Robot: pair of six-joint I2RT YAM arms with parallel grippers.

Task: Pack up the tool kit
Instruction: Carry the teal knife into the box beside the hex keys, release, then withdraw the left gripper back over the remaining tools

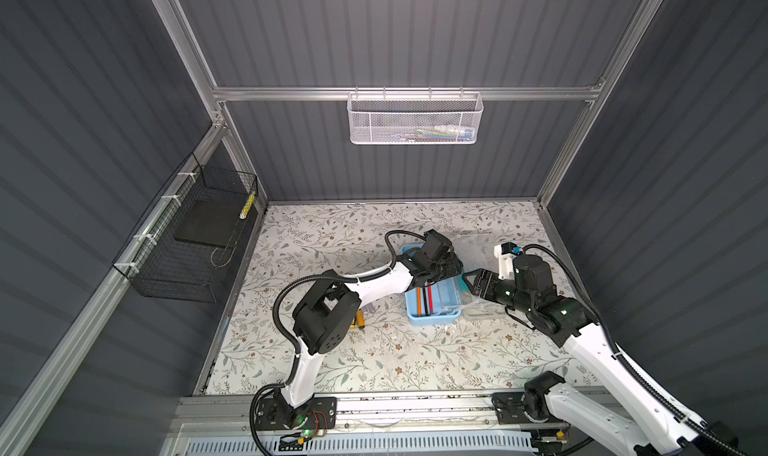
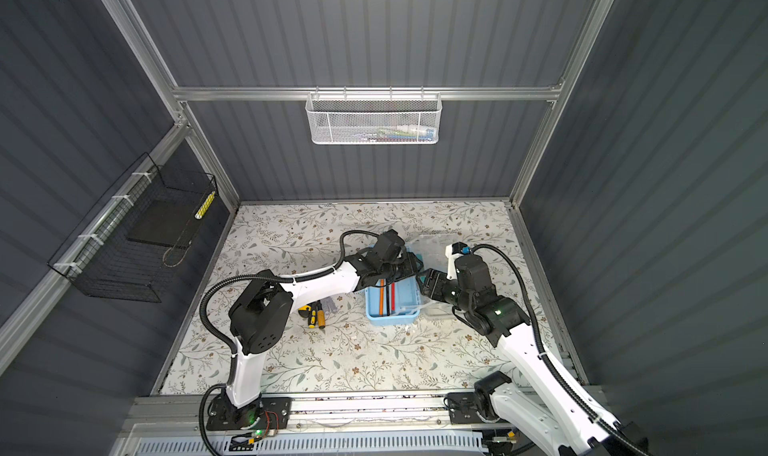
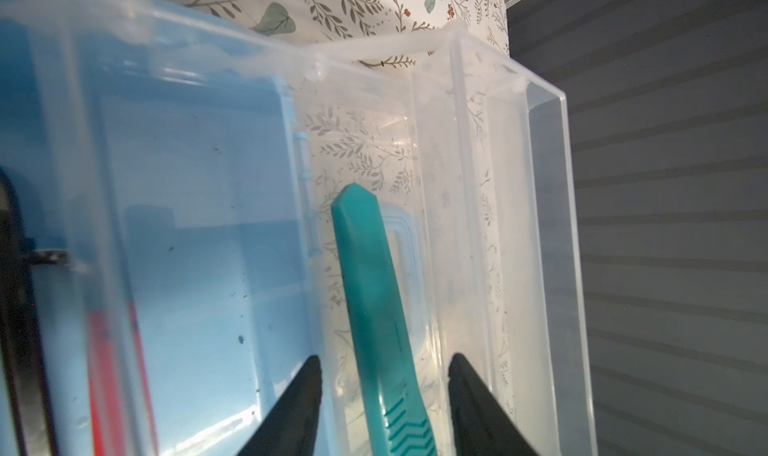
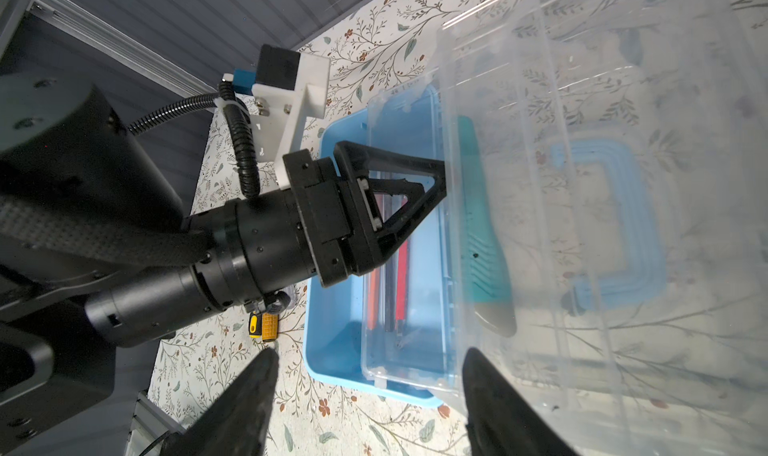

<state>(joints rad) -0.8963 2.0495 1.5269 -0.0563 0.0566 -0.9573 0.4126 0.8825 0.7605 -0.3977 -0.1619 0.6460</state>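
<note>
The blue box point(image 1: 432, 319) sits open on the table point(image 1: 332, 234), a bit toward 3 o'clock from the middle. Its clear tray point(image 4: 415, 342) holds orange, black and red sticks point(image 1: 424, 300). The clear lid point(image 4: 623, 80) lies open at the box's 3 o'clock side. The green knife point(image 3: 370, 275) lies on clear plastic by that edge. My left gripper point(image 3: 384, 355) hangs over the knife with fingers spread, not touching it. My right gripper point(image 4: 370, 350) is spread wide too, holding nothing, one finger close to the lid. Yellow screwdrivers point(image 2: 316, 312) lie at the box's 9 o'clock. A white basket point(image 1: 415, 117) hangs at 12, a black basket point(image 1: 187, 242) at 9.
</note>
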